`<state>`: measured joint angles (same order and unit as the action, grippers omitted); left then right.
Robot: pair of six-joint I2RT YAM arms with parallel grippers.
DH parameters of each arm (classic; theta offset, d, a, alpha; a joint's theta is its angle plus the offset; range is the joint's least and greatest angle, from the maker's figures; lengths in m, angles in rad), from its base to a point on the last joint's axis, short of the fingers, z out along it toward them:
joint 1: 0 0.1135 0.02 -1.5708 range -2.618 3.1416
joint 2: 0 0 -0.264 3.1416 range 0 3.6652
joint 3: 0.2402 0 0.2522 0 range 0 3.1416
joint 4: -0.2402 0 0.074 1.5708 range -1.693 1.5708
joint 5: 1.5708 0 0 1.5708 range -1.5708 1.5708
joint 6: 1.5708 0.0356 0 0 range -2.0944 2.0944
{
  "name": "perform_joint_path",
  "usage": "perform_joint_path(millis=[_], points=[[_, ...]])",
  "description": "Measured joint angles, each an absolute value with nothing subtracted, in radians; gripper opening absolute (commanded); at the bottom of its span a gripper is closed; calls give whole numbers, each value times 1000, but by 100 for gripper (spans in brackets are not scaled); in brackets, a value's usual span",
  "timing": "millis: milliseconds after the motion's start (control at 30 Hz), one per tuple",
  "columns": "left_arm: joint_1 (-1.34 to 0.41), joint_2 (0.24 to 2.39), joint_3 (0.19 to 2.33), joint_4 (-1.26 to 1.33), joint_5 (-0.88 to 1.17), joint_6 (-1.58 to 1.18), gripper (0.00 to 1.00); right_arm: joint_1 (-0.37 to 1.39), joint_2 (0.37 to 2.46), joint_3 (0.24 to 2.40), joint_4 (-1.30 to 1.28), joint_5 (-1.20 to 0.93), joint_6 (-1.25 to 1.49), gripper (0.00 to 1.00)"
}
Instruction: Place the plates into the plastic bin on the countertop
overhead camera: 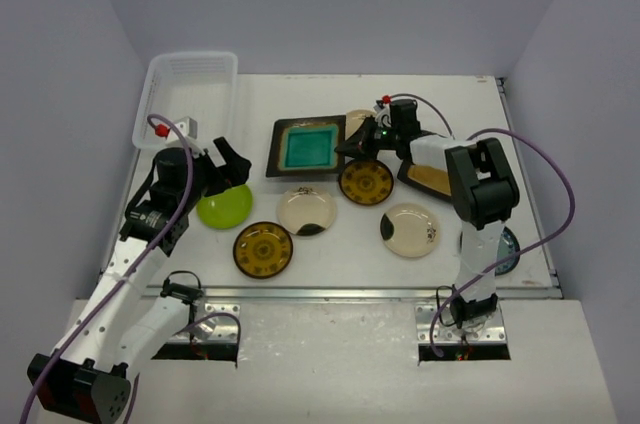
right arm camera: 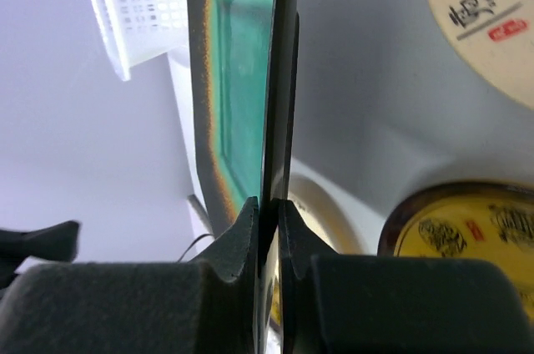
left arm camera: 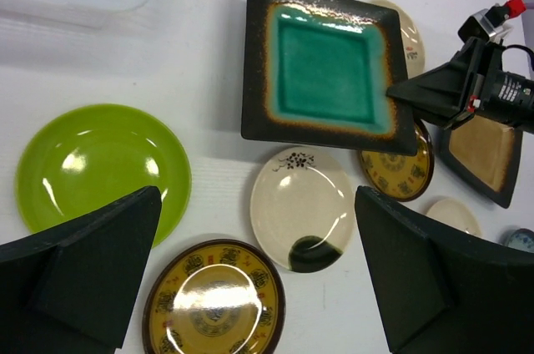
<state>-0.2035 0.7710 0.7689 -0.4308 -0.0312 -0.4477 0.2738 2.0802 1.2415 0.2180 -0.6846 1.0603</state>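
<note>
Pale lilac walls (overhead camera: 60,44), white front ledge (overhead camera: 330,364), metal base plates (overhead camera: 225,312)

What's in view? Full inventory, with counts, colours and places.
bin: 1, translucent white, far left
teal plate: 1, dark square, centre
mustard plate: 1, dark square, right, partly hidden
brown-yellow plates: 2, round, near left and centre
cream plates: 3, two near centre, one behind teal plate
lime plate: 1, left
blue plate: 1, right edge, mostly hidden
table: 1, off-white
left gripper: open, above lime plate
right gripper: shut on teal plate's edge

Off-white countertop (overhead camera: 340,249), plastic bin (overhead camera: 195,84), lime plate (overhead camera: 225,207), cream plates (overhead camera: 410,230), brown-yellow plates (overhead camera: 263,249), possibly blue plate (overhead camera: 511,244)
</note>
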Motion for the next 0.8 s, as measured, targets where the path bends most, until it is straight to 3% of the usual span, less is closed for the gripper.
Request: perform_joint_path(millis=[367, 633, 767, 800], points=[[-204, 1001, 754, -259, 174, -574, 99, 234, 1839, 1094, 335, -848, 1095, 0], [-204, 1119, 764, -129, 346, -618, 76, 241, 1781, 1061, 543, -1008, 1177, 0], [-204, 1118, 765, -69, 396, -635, 72, 240, 1781, 1037, 575, -1042, 1203, 0], [-204, 1118, 767, -58, 403, -635, 66, 240, 1781, 1033, 578, -1051, 1206, 0]])
